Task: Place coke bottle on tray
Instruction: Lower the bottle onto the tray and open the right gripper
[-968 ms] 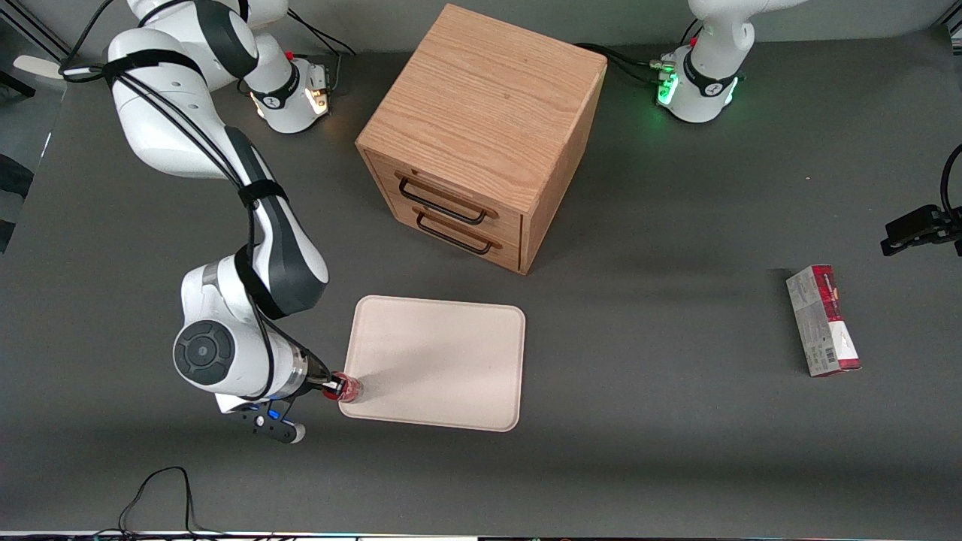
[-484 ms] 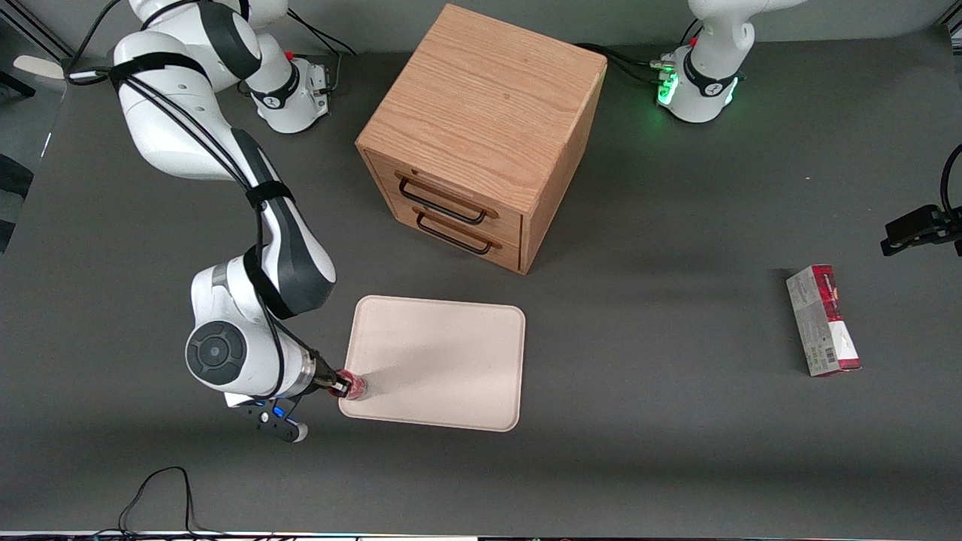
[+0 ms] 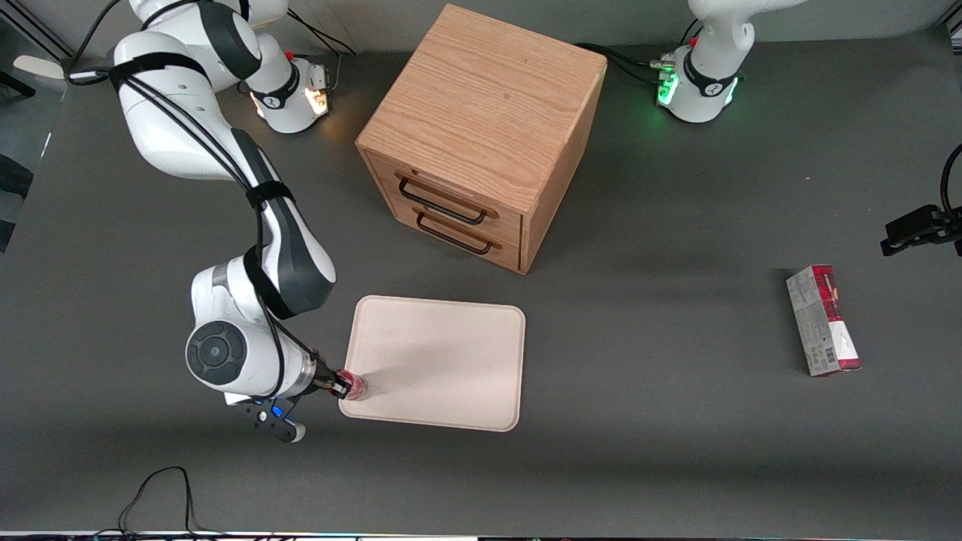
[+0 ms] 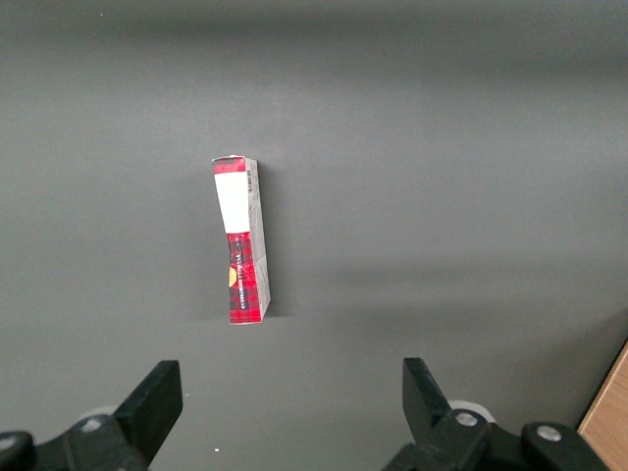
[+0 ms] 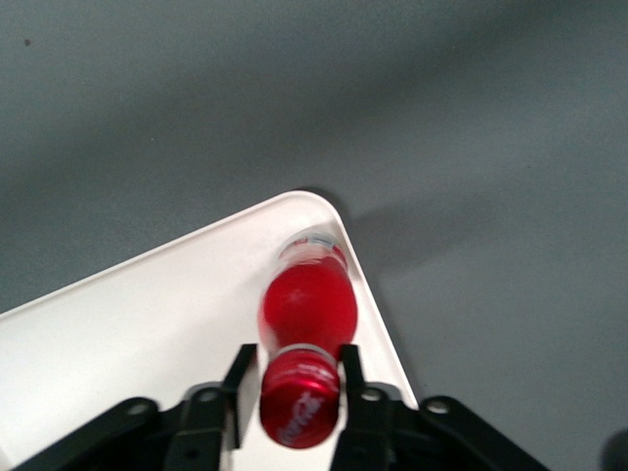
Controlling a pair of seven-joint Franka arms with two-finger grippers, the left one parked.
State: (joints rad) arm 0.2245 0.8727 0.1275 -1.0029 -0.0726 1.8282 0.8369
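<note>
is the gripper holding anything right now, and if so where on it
The gripper is opening on the coke bottle, releasing it at the neck just under the cap, with its base at a corner of the tray.

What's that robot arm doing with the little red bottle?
The working arm's gripper is releasing the small coke bottle at its neck, just under the red cap, with a finger on each side. The bottle stands upright at a corner of the cream tray, the corner nearest the front camera at the working arm's end, with its base right by the tray's rim. The gripper is opening. A wooden drawer cabinet stands farther from the camera than the tray, and a red-and-grey carton lies toward the parked arm's end of the table.
</note>
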